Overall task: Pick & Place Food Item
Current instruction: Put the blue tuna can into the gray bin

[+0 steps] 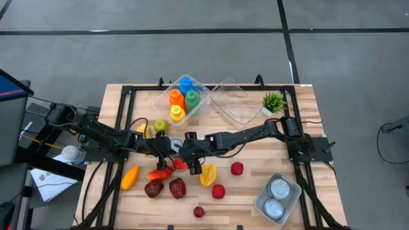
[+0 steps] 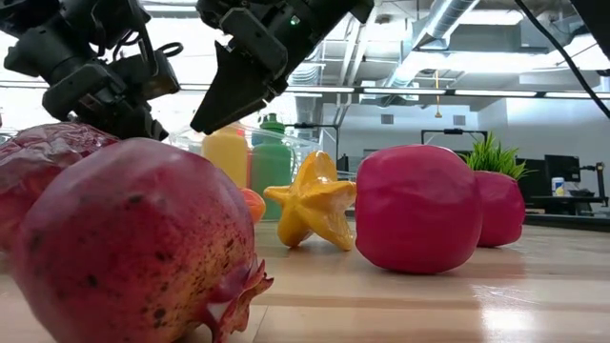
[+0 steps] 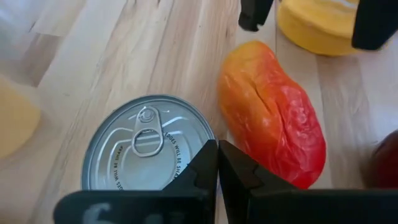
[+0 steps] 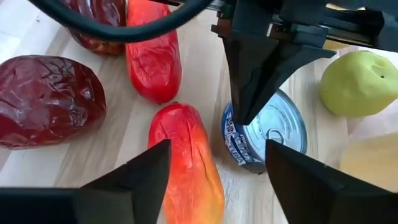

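An orange-red mango-like fruit (image 4: 186, 165) lies on its side on the wooden table, next to a tin can (image 4: 267, 137) that stands upright. My right gripper (image 4: 214, 180) is open and hovers above the fruit, one finger on either side of it. My left gripper (image 3: 217, 158) is shut and points down at the can's rim (image 3: 199, 134), on the side facing the fruit (image 3: 270, 115). In the high view both grippers (image 1: 165, 148) (image 1: 190, 160) meet at the table's middle. A yellow star fruit (image 1: 208, 174) lies just beyond. My left gripper's shut fingertips (image 4: 239, 115) come from above at the tin can's rim, on the side next to the fruit. I cannot tell whether they touch it. My right gripper touches nothing.
Close by lie a red pepper (image 4: 152, 53), a dark red wrinkled fruit (image 4: 50, 99), a green pear (image 4: 357, 81) and pomegranates (image 1: 177, 188). Red fruits (image 1: 237, 168) sit to the right. A clear box of bottles (image 1: 182, 99) stands far, a tray of cans (image 1: 278, 197) near right.
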`<state>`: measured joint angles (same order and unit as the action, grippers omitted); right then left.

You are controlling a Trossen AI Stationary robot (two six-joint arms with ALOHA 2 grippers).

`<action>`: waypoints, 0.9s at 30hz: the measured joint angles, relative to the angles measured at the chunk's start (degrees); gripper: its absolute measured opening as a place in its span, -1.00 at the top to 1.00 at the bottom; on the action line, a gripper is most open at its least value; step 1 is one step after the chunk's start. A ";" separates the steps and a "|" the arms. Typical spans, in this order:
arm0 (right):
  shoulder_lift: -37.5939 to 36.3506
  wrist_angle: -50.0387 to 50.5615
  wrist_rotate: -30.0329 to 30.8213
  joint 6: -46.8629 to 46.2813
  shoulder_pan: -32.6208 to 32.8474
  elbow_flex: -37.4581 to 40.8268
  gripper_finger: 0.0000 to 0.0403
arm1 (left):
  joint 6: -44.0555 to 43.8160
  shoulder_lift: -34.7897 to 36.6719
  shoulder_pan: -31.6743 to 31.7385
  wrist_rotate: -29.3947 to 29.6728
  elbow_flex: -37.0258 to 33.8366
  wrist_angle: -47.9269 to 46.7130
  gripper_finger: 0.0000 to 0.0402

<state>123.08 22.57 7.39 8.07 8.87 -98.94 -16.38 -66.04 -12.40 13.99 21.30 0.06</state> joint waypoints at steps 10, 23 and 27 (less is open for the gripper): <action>0.01 0.07 0.16 0.06 -0.68 0.00 -0.32 | -3.55 0.04 0.00 -2.48 0.09 2.74 1.00; 0.01 0.21 0.14 0.05 -0.77 0.00 -0.32 | -3.64 0.09 0.00 -2.51 2.50 2.96 1.00; 0.01 0.31 0.14 0.05 -0.77 0.00 -0.32 | -4.10 0.09 0.00 -3.98 3.08 2.94 1.00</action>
<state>123.09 22.87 7.53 8.12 8.10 -98.94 -20.48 -65.95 -12.40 10.02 24.38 3.00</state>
